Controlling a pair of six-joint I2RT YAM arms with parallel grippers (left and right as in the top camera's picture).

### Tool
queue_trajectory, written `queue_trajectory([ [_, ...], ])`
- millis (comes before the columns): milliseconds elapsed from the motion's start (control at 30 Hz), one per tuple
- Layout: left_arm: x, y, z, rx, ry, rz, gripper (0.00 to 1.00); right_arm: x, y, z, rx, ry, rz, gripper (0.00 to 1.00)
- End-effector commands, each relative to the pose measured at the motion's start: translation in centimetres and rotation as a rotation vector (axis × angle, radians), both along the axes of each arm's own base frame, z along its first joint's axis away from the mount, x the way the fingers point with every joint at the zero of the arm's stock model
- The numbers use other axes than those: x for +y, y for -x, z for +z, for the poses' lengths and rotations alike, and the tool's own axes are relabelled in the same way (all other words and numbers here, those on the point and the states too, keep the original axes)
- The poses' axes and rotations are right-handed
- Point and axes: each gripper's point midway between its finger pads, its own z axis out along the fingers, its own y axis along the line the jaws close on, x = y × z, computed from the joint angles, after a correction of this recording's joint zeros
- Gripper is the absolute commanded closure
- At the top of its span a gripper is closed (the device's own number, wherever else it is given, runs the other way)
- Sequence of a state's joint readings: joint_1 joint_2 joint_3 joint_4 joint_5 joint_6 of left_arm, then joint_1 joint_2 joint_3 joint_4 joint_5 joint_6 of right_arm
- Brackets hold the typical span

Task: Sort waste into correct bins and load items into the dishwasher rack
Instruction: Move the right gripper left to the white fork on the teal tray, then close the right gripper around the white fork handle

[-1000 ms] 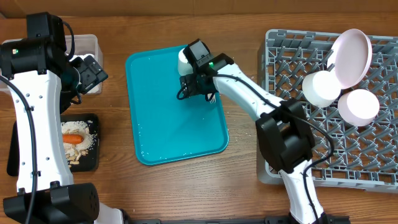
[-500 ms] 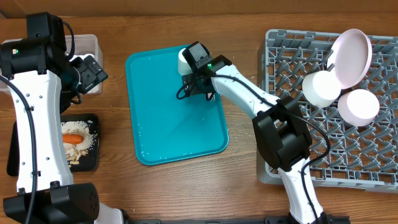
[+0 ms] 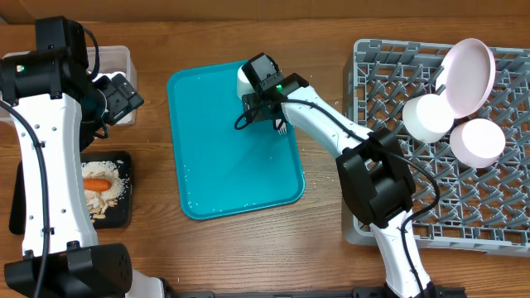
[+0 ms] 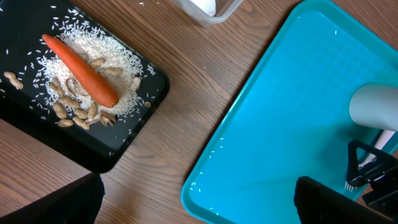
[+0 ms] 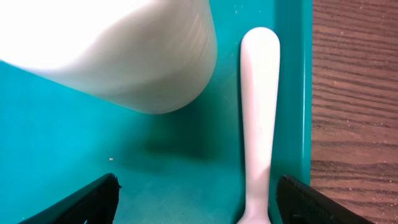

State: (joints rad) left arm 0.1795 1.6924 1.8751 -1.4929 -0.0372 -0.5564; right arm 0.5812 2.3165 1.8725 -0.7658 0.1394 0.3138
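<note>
Not much moved in the last second, so going big to small: the rack [image 3: 389, 91] looks the same as a second ago, with the plate [image 3: 469, 74] propped in its far corner and both bowls [image 3: 426, 117] sitting just below it. So that part of the loading seems done already.

The teal tray [image 3: 224, 165] hasn't budged, and only the cup [image 5: 112, 50] and the fork [image 5: 260, 112] are left on it, up by its far right edge.

The one real change is the right gripper [image 5: 196, 180] – it's crept a touch further up the tray and its elbow has swung slightly left. Its jaws are spread and holding nothing. The fork handle runs between the fingers, closer to the right one, and the cup is just beside it on the left. My guess is it's lining up on the fork, but it hasn't closed yet.

The left gripper [image 4: 199, 180] is exactly where it was – wide open and empty, hanging near the tub [image 3: 124, 56].

The carrot [image 4: 81, 70] and crumbs are unchanged in the black tray [image 4: 37, 143], so the waste looks mostly sorted
</note>
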Motion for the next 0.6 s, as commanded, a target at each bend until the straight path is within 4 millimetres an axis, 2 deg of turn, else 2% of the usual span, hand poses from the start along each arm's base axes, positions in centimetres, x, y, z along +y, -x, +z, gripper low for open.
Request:
queue_trajectory([
  [0,0.1,-0.1,0.3,-0.015,0.007,0.023,0.0,-0.5,-0.4,-0.4,-0.007,0.012,-0.017,0.16],
  [333,0.1,-0.1,0.3,-0.015,0.007,0.023,0.0,-0.6,-0.2,-2.6,0.021,0.031,-0.017,0.16],
  [567,0.1,-0.1,0.3,-0.015,0.007,0.023,0.0,-0.5,0.4,-2.9,0.04,0.041,-0.009,0.16],
])
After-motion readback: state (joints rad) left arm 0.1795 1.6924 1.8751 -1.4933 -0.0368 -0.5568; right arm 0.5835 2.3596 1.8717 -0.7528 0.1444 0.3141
